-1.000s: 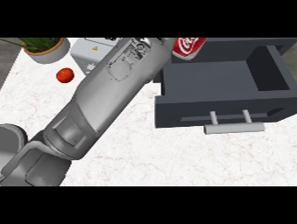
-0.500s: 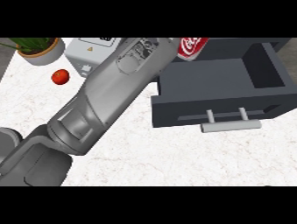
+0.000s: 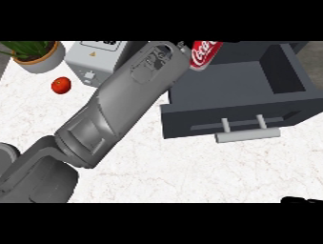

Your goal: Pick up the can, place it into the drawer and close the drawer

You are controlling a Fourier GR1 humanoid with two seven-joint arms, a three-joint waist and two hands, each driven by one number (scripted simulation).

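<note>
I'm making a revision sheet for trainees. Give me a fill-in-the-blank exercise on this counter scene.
1. The dark grey drawer stands ____.
2. The red soda can shows at the drawer's far ____ corner.
3. The small red round fruit lies beside the potted ____.
Missing words: open; left; plant

Drawer [image 3: 245, 102]: open, on the counter's [image 3: 192, 167] right half.
Can [image 3: 205, 55]: tilted over the drawer's back left corner.
Box [image 3: 97, 59]: behind, left of the drawer.
Plant [image 3: 34, 53]: far left, beside the box.
Tomato [image 3: 61, 85]: before the plant.
</note>
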